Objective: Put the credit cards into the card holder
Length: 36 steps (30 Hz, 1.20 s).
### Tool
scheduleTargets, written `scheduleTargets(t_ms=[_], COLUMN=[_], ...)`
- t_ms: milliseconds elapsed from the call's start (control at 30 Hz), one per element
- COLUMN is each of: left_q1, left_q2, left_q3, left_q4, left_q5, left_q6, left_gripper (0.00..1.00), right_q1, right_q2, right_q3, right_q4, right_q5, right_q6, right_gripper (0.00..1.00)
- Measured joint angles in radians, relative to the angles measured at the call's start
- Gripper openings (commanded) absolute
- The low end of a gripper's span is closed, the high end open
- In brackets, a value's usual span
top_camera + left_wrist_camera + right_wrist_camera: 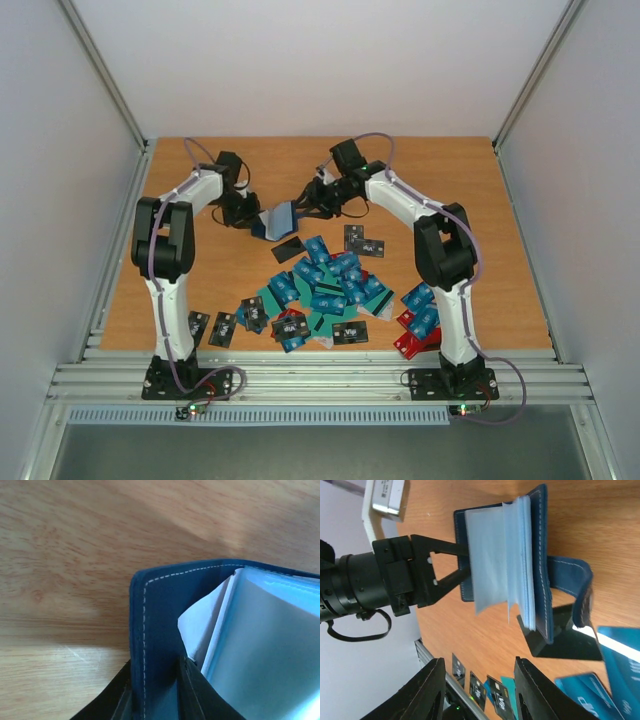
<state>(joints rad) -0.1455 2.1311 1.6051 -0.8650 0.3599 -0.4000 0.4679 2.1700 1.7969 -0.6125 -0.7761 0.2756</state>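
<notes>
And the dark navy-blue folding card holder is getting cropped at the edge; teal plastic cards beside it are blurring out.

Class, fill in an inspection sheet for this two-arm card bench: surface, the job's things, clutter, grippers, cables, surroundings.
Surface: wooden table, plain.
Job's things: card holder held open at the far middle, sleeves look empty; credit cards heaped loose nearer the bases.
Clutter: nothing seen.
Grippers: left gripper clamps the holder's cover; right gripper jaws apart beside it.
Cables: cables run along both arms and loop by the bases.
Surroundings: white walls, metal rails at the near edge.
</notes>
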Motion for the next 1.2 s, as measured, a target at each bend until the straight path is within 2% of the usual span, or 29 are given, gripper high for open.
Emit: scheduleTargets(t_ms=[233,367,700,933,1200], left_q1=[0.014,0.015,0.015,0.014,0.011], left_q2=[0.0,0.0,-0.023,-0.129,-0.273], left_q3=[-0.047,-0.048,-0.047,-0.03,-0.029], left_q4=[0.046,0.055,0.042,-0.018,-0.04], left_q5=[0.044,0.057,0.047,-0.021,-0.066], left_q6=[-0.027,-0.037,-0.037,-0.036,-0.029], left_gripper=[0.22,0.22,0.26,0.34,0.34], right_q1=[0.027,0.03,0.048,0.048,0.048], right_q2=[0.113,0.169,0.179,0.177,0.094], right_q3=[0.107,0.161,0.259,0.264,0.174], right_q4=[0.026,0.034,-0.028,-0.129,-0.167], right_q5=[-0.006,-0.026,-0.019,0.052,0.112], right_q6=[0.037,0.042,-0.012,-0.096,-0.16], right_gripper=[0.39,0.35,0.33,0.32,0.31])
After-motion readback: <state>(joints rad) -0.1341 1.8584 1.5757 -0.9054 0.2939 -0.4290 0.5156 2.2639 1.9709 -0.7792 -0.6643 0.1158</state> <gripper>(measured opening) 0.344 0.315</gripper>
